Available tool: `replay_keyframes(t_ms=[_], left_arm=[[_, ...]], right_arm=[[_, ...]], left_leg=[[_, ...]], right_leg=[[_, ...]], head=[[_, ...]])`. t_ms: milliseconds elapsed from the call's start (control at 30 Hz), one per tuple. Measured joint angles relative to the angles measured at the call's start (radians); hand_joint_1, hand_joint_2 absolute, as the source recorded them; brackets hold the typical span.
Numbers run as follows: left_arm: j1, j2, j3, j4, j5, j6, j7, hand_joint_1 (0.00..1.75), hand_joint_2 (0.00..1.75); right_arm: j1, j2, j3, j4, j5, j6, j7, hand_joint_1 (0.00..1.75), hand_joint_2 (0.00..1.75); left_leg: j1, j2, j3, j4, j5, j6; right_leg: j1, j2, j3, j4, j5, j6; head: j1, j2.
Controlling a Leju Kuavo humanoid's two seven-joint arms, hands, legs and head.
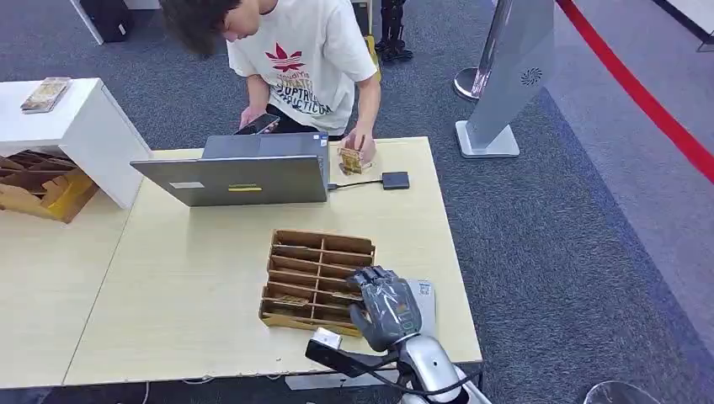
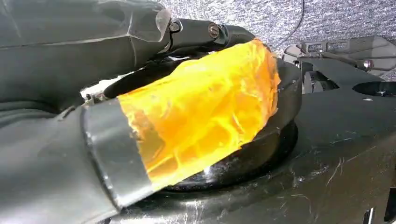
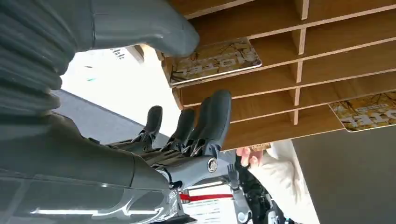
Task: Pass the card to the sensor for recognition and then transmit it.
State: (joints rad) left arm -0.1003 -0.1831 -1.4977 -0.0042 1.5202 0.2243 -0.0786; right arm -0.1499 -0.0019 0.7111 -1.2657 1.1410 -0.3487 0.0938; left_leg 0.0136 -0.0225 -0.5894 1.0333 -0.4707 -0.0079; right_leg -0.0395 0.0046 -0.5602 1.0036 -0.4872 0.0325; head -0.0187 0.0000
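The right robot hand (image 1: 384,305) hovers at the near right corner of a wooden card rack (image 1: 317,281) on the desk (image 1: 185,295), thumb and fingers (image 3: 211,122) apart, holding nothing, close to a patterned card (image 3: 215,60) lying in a rack slot. Whether the left robot hand (image 2: 93,121) is closed cannot be told. Farther back, a laptop (image 1: 240,178) and small black sensor (image 1: 395,179) stand before a person (image 1: 295,59) holding cards (image 1: 354,160).

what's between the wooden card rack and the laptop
Nothing: in the head view only bare table separates the card rack from the laptop.
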Motion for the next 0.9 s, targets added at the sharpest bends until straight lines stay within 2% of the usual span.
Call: replay_keyframes(t_ms=[200,267,833,900], left_arm=[[0.0,0.0,0.0,0.0,0.0,0.0,0.0,0.0,0.0],[0.0,0.0,0.0,0.0,0.0,0.0,0.0,0.0,0.0],[0.0,0.0,-0.002,0.0,0.001,0.0,0.0,0.0,0.0],[0.0,0.0,-0.002,0.0,0.001,0.0,0.0,0.0,0.0]], right_arm=[[0.0,0.0,-0.002,0.001,0.0,0.002,0.0,0.93,1.75],[0.0,0.0,-0.002,0.001,0.0,0.002,0.0,0.87,1.75],[-0.001,0.017,-0.002,0.011,-0.016,0.004,-0.008,0.87,1.75],[-0.002,0.018,-0.002,0.013,-0.016,0.004,-0.008,0.8,1.75]], left_leg=[[0.0,0.0,0.0,0.0,0.0,0.0],[0.0,0.0,0.0,0.0,0.0,0.0],[0.0,0.0,0.0,0.0,0.0,0.0],[0.0,0.0,0.0,0.0,0.0,0.0]], right_leg=[[0.0,0.0,0.0,0.0,0.0,0.0],[0.0,0.0,0.0,0.0,0.0,0.0],[0.0,0.0,0.0,0.0,0.0,0.0],[0.0,0.0,0.0,0.0,0.0,0.0]], head=[[0.0,0.0],[0.0,0.0],[0.0,0.0],[0.0,0.0]])
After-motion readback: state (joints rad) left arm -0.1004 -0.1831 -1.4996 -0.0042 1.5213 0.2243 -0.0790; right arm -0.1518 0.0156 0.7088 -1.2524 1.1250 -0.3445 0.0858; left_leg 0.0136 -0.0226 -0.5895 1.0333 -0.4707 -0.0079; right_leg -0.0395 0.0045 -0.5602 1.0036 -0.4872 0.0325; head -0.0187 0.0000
